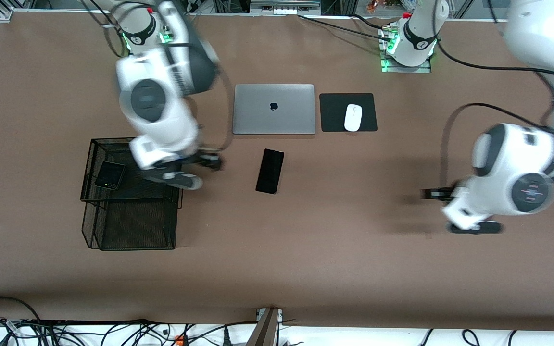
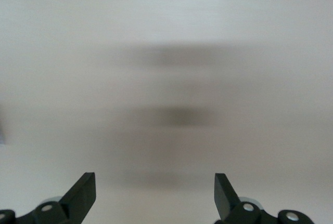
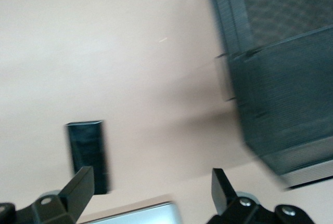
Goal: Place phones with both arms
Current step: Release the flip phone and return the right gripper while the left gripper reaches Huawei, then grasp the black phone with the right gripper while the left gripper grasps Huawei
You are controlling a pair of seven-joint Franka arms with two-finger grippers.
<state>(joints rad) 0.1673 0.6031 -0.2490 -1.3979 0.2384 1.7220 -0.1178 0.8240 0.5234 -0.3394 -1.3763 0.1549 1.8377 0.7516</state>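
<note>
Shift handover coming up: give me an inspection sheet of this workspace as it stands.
Surface: brown table.
Job's things: small black phone lies in the upper tier of the black mesh tray; long black phone lies flat on the table, nearer the front camera than the laptop. White-lavender phone: nothing seen.
Clutter: closed silver laptop; white mouse on a black pad.
Grippers: right claw open, empty, over the tray's edge; left claw open, empty, over bare table.
Cables: black cables along both arms; more loose along the table's near edge.
Surroundings: metal framing at the robots' end.
</note>
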